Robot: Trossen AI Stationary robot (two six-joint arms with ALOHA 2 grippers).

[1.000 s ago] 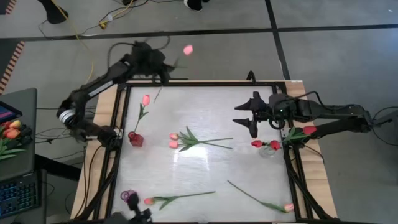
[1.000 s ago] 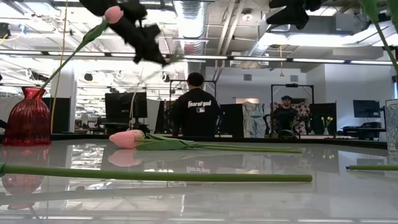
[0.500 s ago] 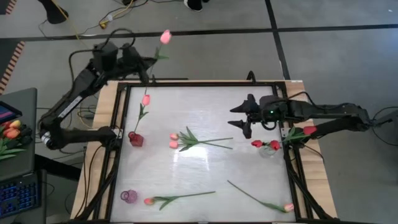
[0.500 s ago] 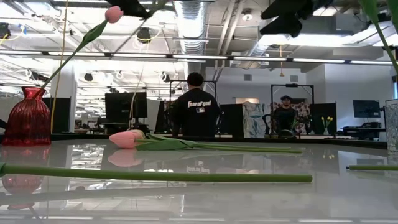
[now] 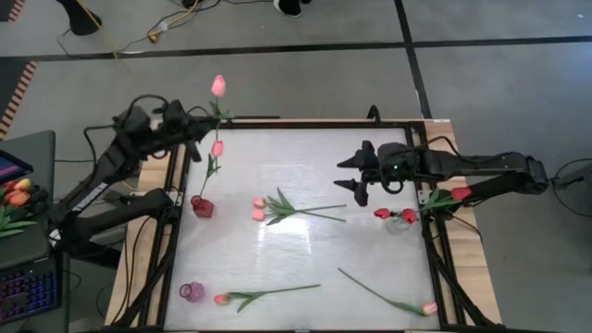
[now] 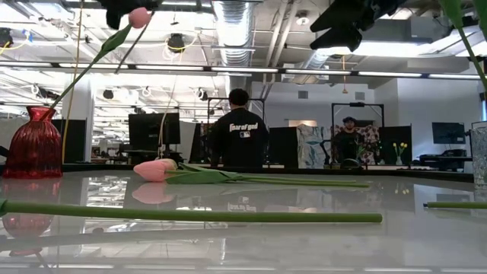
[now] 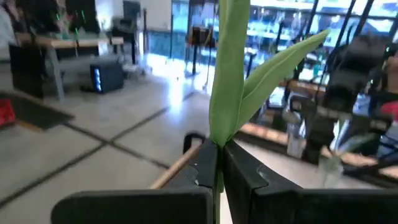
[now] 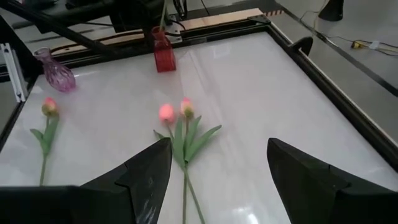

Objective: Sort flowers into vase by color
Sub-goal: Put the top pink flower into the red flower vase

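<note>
My left gripper (image 5: 203,117) is above the table's far left corner, shut on a pink tulip (image 5: 218,86) whose leaves (image 7: 239,81) rise above the fingers. A red vase (image 5: 202,206) at the left holds one pink tulip (image 5: 216,148). Two pale tulips (image 5: 260,209) lie side by side mid-table. One tulip (image 5: 222,299) lies by the small purple vase (image 5: 191,291), another (image 5: 428,308) at the near right. A clear vase (image 5: 398,222) at the right holds red tulips (image 5: 408,215). My right gripper (image 5: 355,176) hovers open above the table, right of the middle. My left gripper pinches the tulip's green stem just below its leaves (image 7: 219,149) between its two fingers. The fingers reach out level. The flower stands roughly upright above them, lifted clear of the table; the stem hangs down below the fingers.
A black frame (image 5: 305,123) runs round the white table. A bunch of orange tulips (image 5: 17,196) lies on a side desk at the left. In the low view a person (image 6: 240,137) stands in the room beyond the table.
My left gripper has pulled back along the far edge toward the table's left, rising a little and turning, still shut on the pink tulip, whose bud has swung left with it. My right gripper has crept toward the table's left, staying open.
</note>
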